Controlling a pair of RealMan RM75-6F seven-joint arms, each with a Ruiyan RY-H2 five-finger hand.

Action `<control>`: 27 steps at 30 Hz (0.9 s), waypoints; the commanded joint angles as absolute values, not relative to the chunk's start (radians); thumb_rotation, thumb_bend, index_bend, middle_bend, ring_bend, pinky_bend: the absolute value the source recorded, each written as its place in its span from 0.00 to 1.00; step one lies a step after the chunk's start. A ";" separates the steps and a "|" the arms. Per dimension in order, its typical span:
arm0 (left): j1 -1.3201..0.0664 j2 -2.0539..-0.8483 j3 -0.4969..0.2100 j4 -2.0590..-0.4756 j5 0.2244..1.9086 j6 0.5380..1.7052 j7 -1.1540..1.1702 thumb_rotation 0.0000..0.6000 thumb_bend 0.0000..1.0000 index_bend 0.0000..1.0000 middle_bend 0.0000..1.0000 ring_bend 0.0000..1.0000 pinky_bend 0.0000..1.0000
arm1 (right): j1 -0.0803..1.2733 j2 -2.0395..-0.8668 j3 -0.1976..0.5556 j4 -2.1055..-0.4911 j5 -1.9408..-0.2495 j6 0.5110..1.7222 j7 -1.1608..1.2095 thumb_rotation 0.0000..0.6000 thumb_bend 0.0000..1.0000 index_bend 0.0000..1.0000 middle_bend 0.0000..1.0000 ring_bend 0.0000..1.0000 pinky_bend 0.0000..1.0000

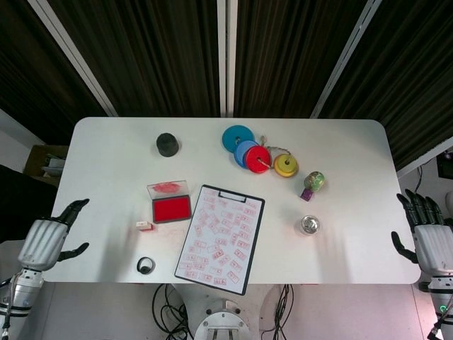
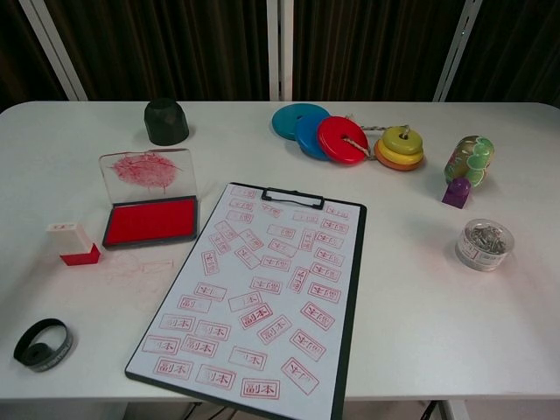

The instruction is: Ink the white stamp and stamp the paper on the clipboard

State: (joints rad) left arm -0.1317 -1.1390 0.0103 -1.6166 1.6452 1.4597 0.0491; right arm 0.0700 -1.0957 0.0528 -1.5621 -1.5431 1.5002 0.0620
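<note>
White surface (image 1: 354, 163) carries a black clipboard with heavily stamped paper (image 2: 262, 289). Left of it sits an open red ink pad (image 2: 150, 219), then the small white stamp (image 2: 70, 240), upright. Left hand (image 1: 48, 241) reaches in over the left edge and right hand (image 1: 425, 237) hovers off the right edge, fingers apart, empty. Left hand should grip the stamp's white sides squarely.

Dark round cap (image 2: 165, 121) at the back, coloured discs on a cord (image 2: 348, 137), clear tub of clips (image 2: 485, 244), black ring (image 2: 41, 342)

White stamp (image 2: 72, 241) sits left of ink pad (image 2: 150, 220).
</note>
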 commanded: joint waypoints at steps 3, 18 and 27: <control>-0.174 -1.235 0.002 -1.595 1.646 1.405 0.111 1.00 0.16 0.25 0.35 0.87 0.94 | 0.071 -1.097 0.049 -1.562 -1.544 1.495 0.061 1.00 0.32 0.00 0.00 0.00 0.00; -0.300 -1.475 -0.053 -1.500 1.507 1.203 0.291 1.00 0.17 0.30 0.35 0.88 0.94 | 0.050 -1.087 0.051 -1.535 -1.528 1.517 0.099 1.00 0.32 0.00 0.00 0.00 0.00; -0.330 -1.528 -0.068 -1.446 1.451 1.175 0.347 1.00 0.20 0.33 0.39 0.88 0.95 | 0.050 -1.091 0.053 -1.517 -1.525 1.513 0.122 1.00 0.32 0.00 0.00 0.00 0.00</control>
State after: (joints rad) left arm -0.3271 -1.5245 -0.0669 -1.4488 1.4556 1.1781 0.3460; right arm 0.0498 -1.0904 0.0524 -1.5171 -1.5259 1.5133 0.1217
